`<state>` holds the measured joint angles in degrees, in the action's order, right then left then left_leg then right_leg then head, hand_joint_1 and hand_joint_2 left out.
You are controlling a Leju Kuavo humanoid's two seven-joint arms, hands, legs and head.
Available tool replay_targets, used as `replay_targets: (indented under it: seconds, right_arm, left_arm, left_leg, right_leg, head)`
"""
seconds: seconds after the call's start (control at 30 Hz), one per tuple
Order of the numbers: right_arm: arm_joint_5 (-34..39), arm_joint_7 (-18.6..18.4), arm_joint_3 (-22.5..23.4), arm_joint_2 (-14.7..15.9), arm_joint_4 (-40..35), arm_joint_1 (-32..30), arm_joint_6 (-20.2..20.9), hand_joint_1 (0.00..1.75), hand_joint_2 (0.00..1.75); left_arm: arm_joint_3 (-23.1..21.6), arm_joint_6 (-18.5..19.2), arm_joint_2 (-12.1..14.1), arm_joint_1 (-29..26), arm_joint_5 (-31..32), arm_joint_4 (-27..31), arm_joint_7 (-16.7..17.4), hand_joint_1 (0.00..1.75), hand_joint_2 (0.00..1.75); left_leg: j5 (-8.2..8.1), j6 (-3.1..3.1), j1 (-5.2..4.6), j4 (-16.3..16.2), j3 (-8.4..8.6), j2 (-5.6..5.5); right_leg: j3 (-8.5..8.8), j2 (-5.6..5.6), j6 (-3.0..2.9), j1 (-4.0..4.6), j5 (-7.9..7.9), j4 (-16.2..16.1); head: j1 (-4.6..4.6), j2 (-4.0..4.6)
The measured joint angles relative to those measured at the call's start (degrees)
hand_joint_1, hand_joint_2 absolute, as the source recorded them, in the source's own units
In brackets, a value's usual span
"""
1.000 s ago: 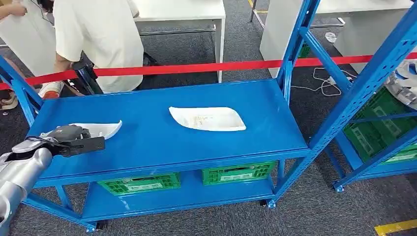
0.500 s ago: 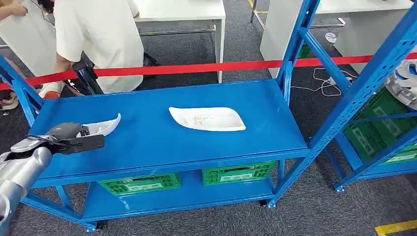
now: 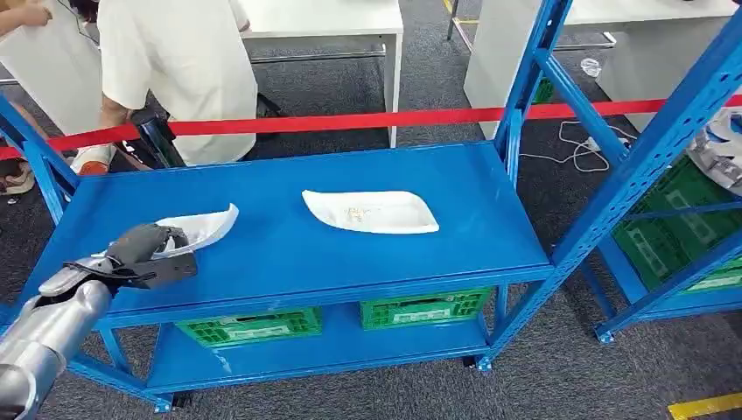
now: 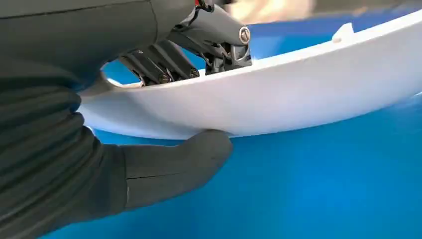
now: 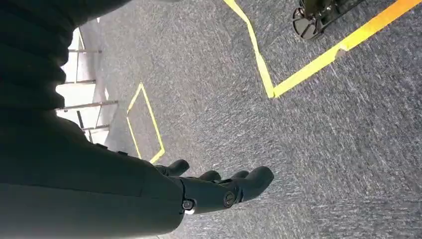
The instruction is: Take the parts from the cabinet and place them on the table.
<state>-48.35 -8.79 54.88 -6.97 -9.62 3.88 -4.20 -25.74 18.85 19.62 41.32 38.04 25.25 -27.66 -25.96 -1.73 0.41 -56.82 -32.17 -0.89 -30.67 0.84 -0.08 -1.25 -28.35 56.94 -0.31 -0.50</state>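
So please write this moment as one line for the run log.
left robot hand: grips white part, tilted over blue table | right robot hand: open, hanging over floor | second white part: lying on table

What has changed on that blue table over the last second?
The left hand, gripping the white part, shifted slightly right and nearer, and the part's far tip tilted up off the blue table. The second white part stayed put; the right hand hangs open over the floor.

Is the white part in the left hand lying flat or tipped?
Tipped. The left hand grips the white part by one end, and its far tip points up off the blue table.
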Motion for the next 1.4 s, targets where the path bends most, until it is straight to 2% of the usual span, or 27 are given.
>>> replay_targets:
  seconds: [0.07, 0.1, 0.17, 0.23, 0.33, 0.4, 0.5, 0.6, 0.73, 0.87, 1.03, 1.17, 1.27, 1.3, 1.33, 1.4]
  right_arm:
    - [0.0, 0.6, 0.3, 0.0, 0.0, 0.0, 0.1, 0.00, 1.75]
    - [0.0, 1.1, 0.5, 0.0, 0.0, 0.0, 0.1, 0.00, 1.75]
    - [-0.1, 1.5, 0.7, 0.1, 0.0, 0.1, 0.1, 0.00, 1.75]
    - [-0.4, 1.8, 0.7, 0.1, 0.0, 0.1, 0.3, 0.00, 1.75]
    - [-0.5, 1.2, 1.1, 0.1, 0.0, 0.0, 0.4, 0.00, 1.75]
    - [-0.5, 0.6, 1.1, 0.1, 0.0, 0.0, 0.3, 0.00, 1.75]
    - [-0.9, 0.2, 1.1, 0.1, 0.0, -0.1, 0.2, 0.00, 1.75]
    - [-0.9, 0.1, 1.1, 0.1, 0.0, -0.1, 0.2, 0.00, 1.75]
    - [-1.0, 0.2, 1.1, 0.1, 0.0, -0.1, 0.4, 0.00, 1.75]
    - [-1.0, 1.2, 1.1, 0.1, 0.0, -0.1, 0.8, 0.00, 1.75]
    - [-1.5, 1.3, 1.1, 0.1, 0.0, 0.0, 0.8, 0.00, 1.75]
    - [-1.6, 1.1, 1.1, 0.1, 0.0, 0.0, 0.7, 0.00, 1.75]
    - [-1.4, 0.8, 1.3, 0.0, 0.0, 0.0, 0.5, 0.00, 1.75]
    - [-1.3, 0.8, 1.5, 0.0, 0.0, 0.0, 0.5, 0.00, 1.75]
    - [-1.1, 0.9, 1.7, 0.0, 0.0, 0.0, 0.5, 0.00, 1.75]
    - [-0.9, 1.1, 2.1, 0.0, 0.0, 0.0, 0.4, 0.00, 1.75]
  left_arm:
    - [3.5, 6.7, -2.0, -2.0, -9.4, 3.7, -3.7, 1.75, 1.75]
    - [5.9, 11.7, -3.2, -3.1, -16.2, 6.5, -3.8, 1.75, 1.75]
    - [9.5, 19.9, -5.4, -5.5, -29.4, 12.1, -1.3, 1.75, 1.75]
    - [12.4, 26.2, -7.5, -8.6, -47.5, 19.3, 3.9, 1.75, 1.75]
    - [15.0, 27.0, -9.9, -12.0, -66.2, 28.5, 12.5, 1.75, 1.75]
    - [15.8, 26.7, -10.5, -14.1, -71.7, 33.9, 14.6, 1.75, 1.75]
    - [16.2, 25.0, -10.6, -16.8, -71.2, 39.8, 14.7, 1.75, 1.75]
    - [16.6, 24.4, -10.6, -18.5, -70.7, 43.5, 14.6, 1.75, 1.75]
    - [16.8, 24.3, -10.6, -19.6, -71.0, 46.0, 14.3, 1.75, 1.75]
    - [17.0, 24.9, -10.5, -21.0, -74.6, 47.5, 15.0, 1.75, 1.75]
    - [16.9, 24.0, -10.5, -22.4, -78.3, 49.0, 21.0, 1.75, 1.75]
    - [16.7, 23.6, -10.4, -22.5, -80.2, 49.3, 23.5, 1.75, 1.75]
    - [16.6, 23.4, -10.2, -22.8, -79.8, 49.9, 23.9, 1.75, 1.75]
    - [16.6, 23.3, -10.2, -22.8, -79.6, 50.2, 23.9, 1.75, 1.75]
    - [16.6, 23.2, -10.3, -22.9, -79.5, 50.5, 23.8, 1.75, 1.75]
    - [16.6, 23.0, -10.2, -23.3, -79.0, 51.0, 23.2, 1.75, 1.75]
  left_leg:
    - [0.00, 0.00, -0.01, 0.0, 0.00, -0.09]
    - [0.00, 0.01, -0.02, 0.0, -0.01, -0.11]
    - [-0.01, 0.02, -0.02, 0.0, -0.02, -0.08]
    - [-0.05, 0.07, -0.11, 0.0, -0.03, 0.15]
    - [-0.12, 0.11, -0.10, 0.0, -0.03, 0.19]
    - [-0.14, 0.13, -0.10, 0.0, -0.04, 0.18]
    - [-0.16, 0.12, -0.10, 0.0, -0.06, 0.13]
    - [-0.17, 0.10, -0.09, 0.0, -0.06, 0.12]
    - [-0.18, 0.10, -0.09, 0.0, -0.09, 0.11]
    - [-0.19, 0.11, -0.09, 0.0, -0.09, 0.11]
    - [-0.21, 0.12, -0.10, 0.0, -0.09, 0.08]
    - [-0.64, 0.69, -0.28, -0.5, -0.21, 0.05]
    - [-0.46, 1.06, -0.43, -0.6, -0.28, 0.05]
    - [0.11, 1.62, 0.18, 0.3, 0.00, 0.17]
    - [0.28, 1.83, 0.15, 0.5, 0.12, 0.40]
    - [0.37, 2.11, 0.14, 0.5, -0.15, 0.59]
  right_leg:
    - [0.02, -0.07, 0.01, -0.03, -0.01, 0.0]
    - [0.04, -0.08, 0.01, -0.05, -0.01, 0.0]
    - [0.07, -0.06, 0.02, -0.10, 0.00, 0.0]
    - [0.00, 0.13, 0.06, -0.10, 0.03, 0.0]
    - [-0.02, 0.14, 0.06, -0.10, 0.02, 0.0]
    - [-0.02, 0.13, 0.12, -0.10, -0.03, 0.0]
    - [-0.02, 0.10, 0.14, -0.09, -0.11, 0.0]
    - [-0.02, 0.09, 0.13, -0.07, -0.13, 0.0]
    - [-0.02, 0.08, 0.14, -0.08, -0.15, 0.0]
    - [-0.02, 0.08, 0.14, -0.09, -0.16, 0.0]
    - [-0.02, 0.06, 0.17, -0.10, -0.17, 0.0]
    - [0.08, 0.02, 0.65, -0.48, -0.21, -0.2]
    - [0.19, 0.06, 1.23, -0.64, 0.12, -0.3]
    - [0.12, 0.04, 1.36, -0.40, -0.30, -0.1]
    - [-0.29, -0.19, 1.29, -0.38, -1.33, 1.0]
    - [-3.94, -0.36, 1.14, -0.23, -6.18, 8.9]
  head:
    - [0.00, 0.00]
    - [0.00, 0.00]
    - [0.02, 0.00]
    - [0.02, 0.00]
    - [0.02, 0.00]
    - [0.00, 0.00]
    - [0.00, 0.00]
    - [0.00, 0.00]
    - [0.00, 0.00]
    - [0.00, 0.00]
    - [0.00, 0.00]
    - [-0.02, 0.00]
    - [-0.04, 0.00]
    - [0.02, 0.00]
    - [0.07, 0.00]
    - [0.52, 0.00]
